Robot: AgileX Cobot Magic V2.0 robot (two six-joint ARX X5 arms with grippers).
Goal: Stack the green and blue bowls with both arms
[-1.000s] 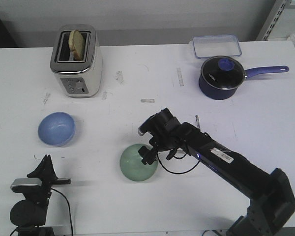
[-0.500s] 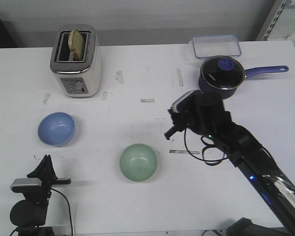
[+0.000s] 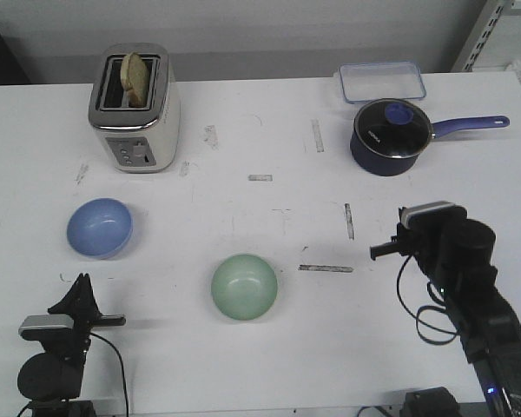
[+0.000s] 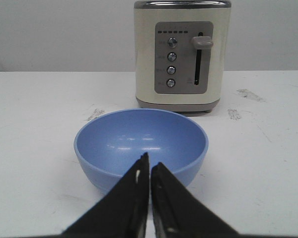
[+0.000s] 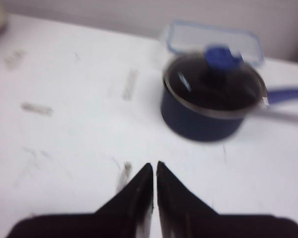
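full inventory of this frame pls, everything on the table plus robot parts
blue bowl: 1, periwinkle, table's left side, in front of the toaster
green bowl: 1, mint, near centre, close to the front edge
toaster: 1, cream and silver, far left, a bread slice in one slot
saucepan: 1, navy, lidded, far right, handle pointing right
container: 1, clear with a blue rim, behind the saucepan
table: 1, white, scuffed
left pincer: 1, black, shut and empty, low at front left, aimed at the blue bowl
right pincer: 1, black, shut and empty, at right, aimed toward the saucepan
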